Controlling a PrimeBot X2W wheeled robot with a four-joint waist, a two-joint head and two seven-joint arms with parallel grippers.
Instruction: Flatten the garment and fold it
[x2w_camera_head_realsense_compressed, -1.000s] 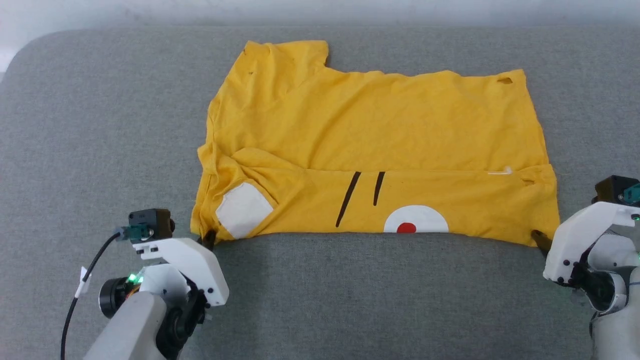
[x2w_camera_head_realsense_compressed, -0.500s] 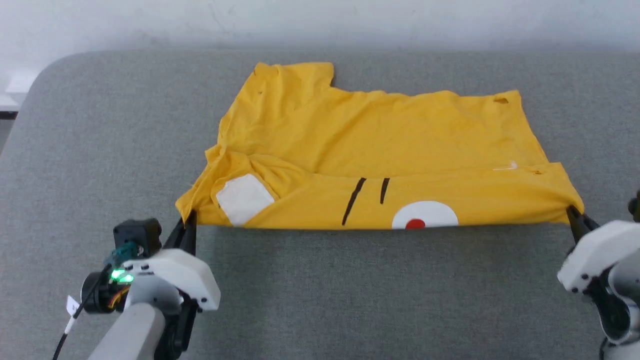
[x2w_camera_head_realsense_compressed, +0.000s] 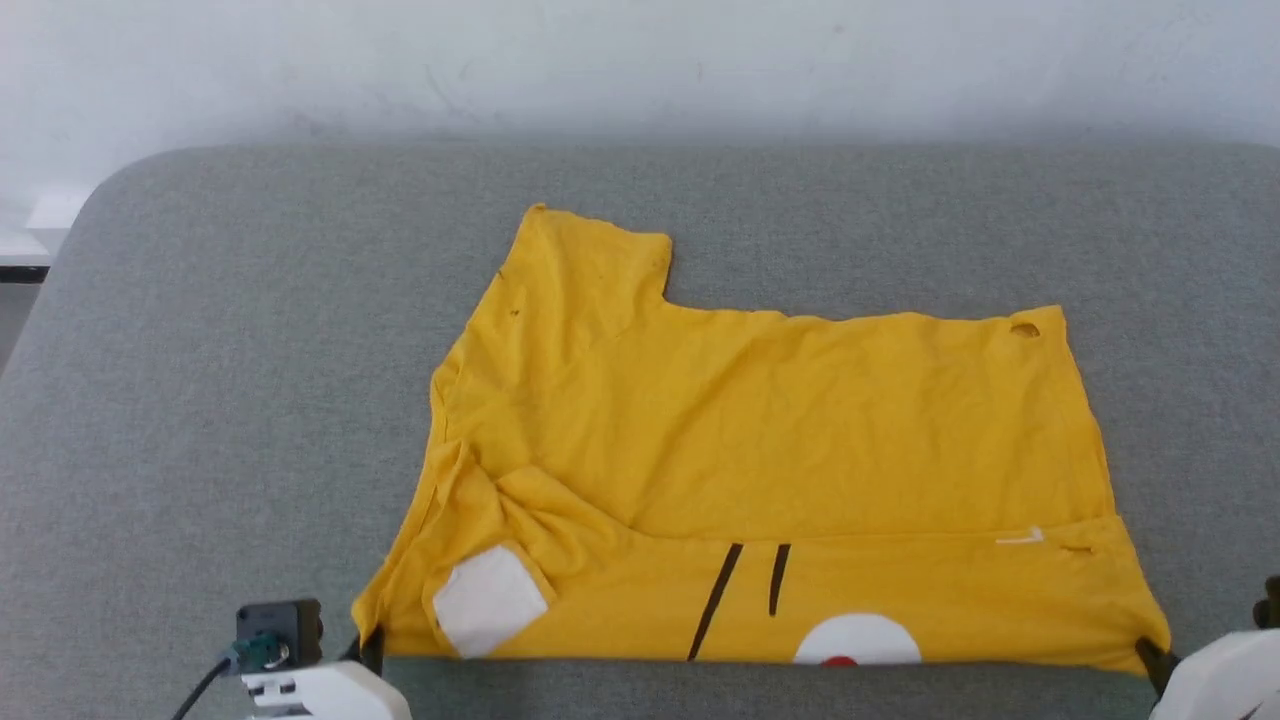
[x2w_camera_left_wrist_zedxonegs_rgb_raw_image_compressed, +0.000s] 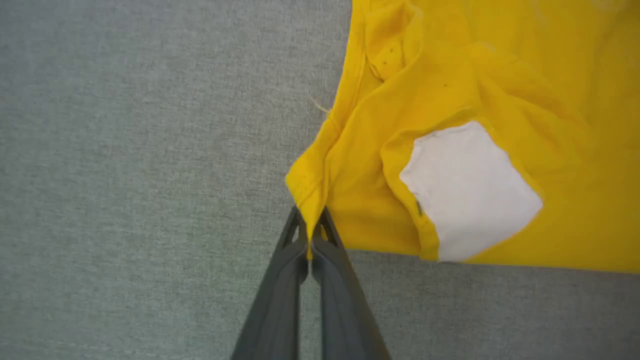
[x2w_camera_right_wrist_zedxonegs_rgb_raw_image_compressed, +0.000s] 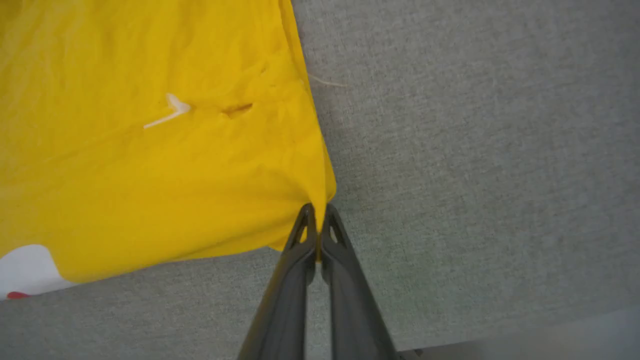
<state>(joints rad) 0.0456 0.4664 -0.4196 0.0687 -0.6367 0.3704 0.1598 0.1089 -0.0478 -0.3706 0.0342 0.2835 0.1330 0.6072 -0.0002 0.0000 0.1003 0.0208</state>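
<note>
The yellow garment (x2w_camera_head_realsense_compressed: 760, 450) lies on the grey padded surface (x2w_camera_head_realsense_compressed: 250, 400), its near strip folded over and showing a white patch (x2w_camera_head_realsense_compressed: 488, 600), two black lines and a white-and-red dot. My left gripper (x2w_camera_head_realsense_compressed: 372, 645) is shut on the near left corner; the left wrist view shows the cloth (x2w_camera_left_wrist_zedxonegs_rgb_raw_image_compressed: 450, 125) pinched between the dark fingertips (x2w_camera_left_wrist_zedxonegs_rgb_raw_image_compressed: 292, 235) of that gripper (x2w_camera_left_wrist_zedxonegs_rgb_raw_image_compressed: 310, 220). My right gripper (x2w_camera_head_realsense_compressed: 1150, 655) is shut on the near right corner, and the right wrist view shows the fabric (x2w_camera_right_wrist_zedxonegs_rgb_raw_image_compressed: 150, 150) bunched at the tips of the gripper (x2w_camera_right_wrist_zedxonegs_rgb_raw_image_compressed: 316, 210). The near edge is stretched straight between them.
A pale wall (x2w_camera_head_realsense_compressed: 640, 70) rises behind the surface. The surface's rounded left corner (x2w_camera_head_realsense_compressed: 110, 190) has a dark gap and floor beyond. A small hole (x2w_camera_head_realsense_compressed: 1024, 329) marks the garment's far right corner. Grey fabric lies open on both sides of the garment.
The right gripper has shut on the near right corner. Both grippers pulled the near edge taut toward me, the cloth flattening out. The head camera has tilted up, shifting the whole picture down.
</note>
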